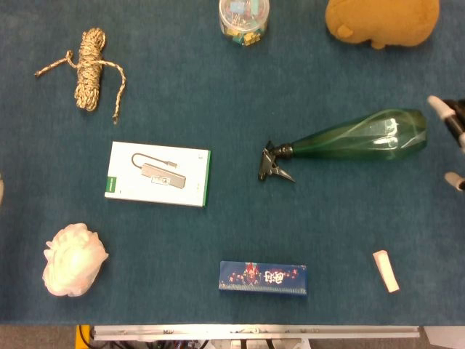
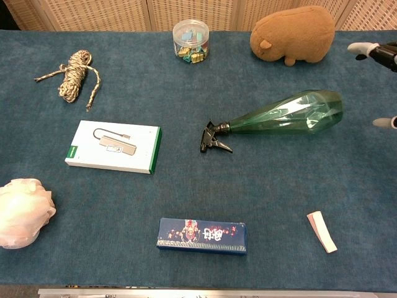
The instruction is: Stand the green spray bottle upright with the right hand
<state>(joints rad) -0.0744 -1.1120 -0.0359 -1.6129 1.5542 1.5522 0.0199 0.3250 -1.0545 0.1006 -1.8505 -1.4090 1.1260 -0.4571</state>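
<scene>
Here we see only the fingertips of the right hand [image 1: 452,142] at the right edge of both views, spread well apart with nothing between them and touching nothing. The green spray bottle [image 1: 360,137] lies on its side just to the left of those fingertips, its wide base toward the hand and apart from it, its black trigger nozzle [image 1: 275,163] pointing away from the hand toward the middle of the blue table [image 1: 218,94].

In the head view we catch white-tipped fingers [image 1: 438,105] above and below the level of the bottle's base; in the chest view the same hand [image 2: 379,81] shows as two tips, one beside the brown plush animal [image 2: 293,34] and one lower, past the bottle's base. The chest view also shows a woven screen [image 2: 192,12] behind the table, which the head view lacks. A thin pale sliver sits at the left edge of the head view alone; we cannot tell what it is.
</scene>
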